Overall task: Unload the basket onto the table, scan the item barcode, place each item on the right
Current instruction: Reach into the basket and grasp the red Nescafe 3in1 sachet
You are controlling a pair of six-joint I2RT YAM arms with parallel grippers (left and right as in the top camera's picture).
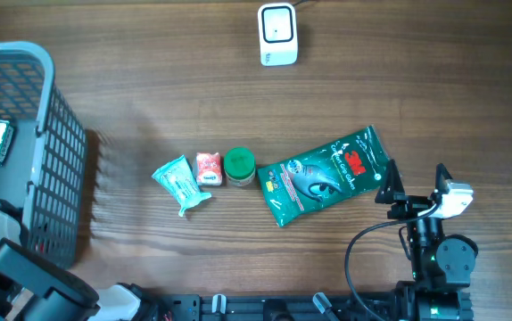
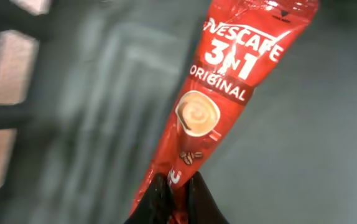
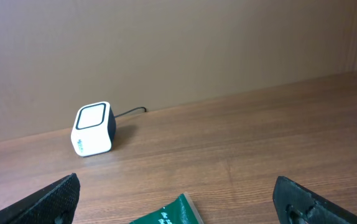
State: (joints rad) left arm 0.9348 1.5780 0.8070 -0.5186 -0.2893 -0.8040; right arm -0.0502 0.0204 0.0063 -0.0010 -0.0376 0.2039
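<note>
Clearly the left gripper (image 2: 177,193) pinches the bottom end of the red coffee sachet (image 2: 219,106), apparently inside the basket (image 1: 55,178). It looks light, floppy and slick, so a mid-body hold seems safer. The right gripper (image 3: 175,190) gapes empty.

Red Nescafe 3-in-1 coffee sachet (image 2: 219,106), slanted, lower end in left tool (image 2: 177,198)

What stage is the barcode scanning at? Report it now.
Done: the pickup; the left gripper is shut on a red coffee sachet. In hand: that sachet, barcode not showing. Left: carry it to the scanner, which has nothing in front of it. The right gripper is open and empty beside the green pouch.
</note>
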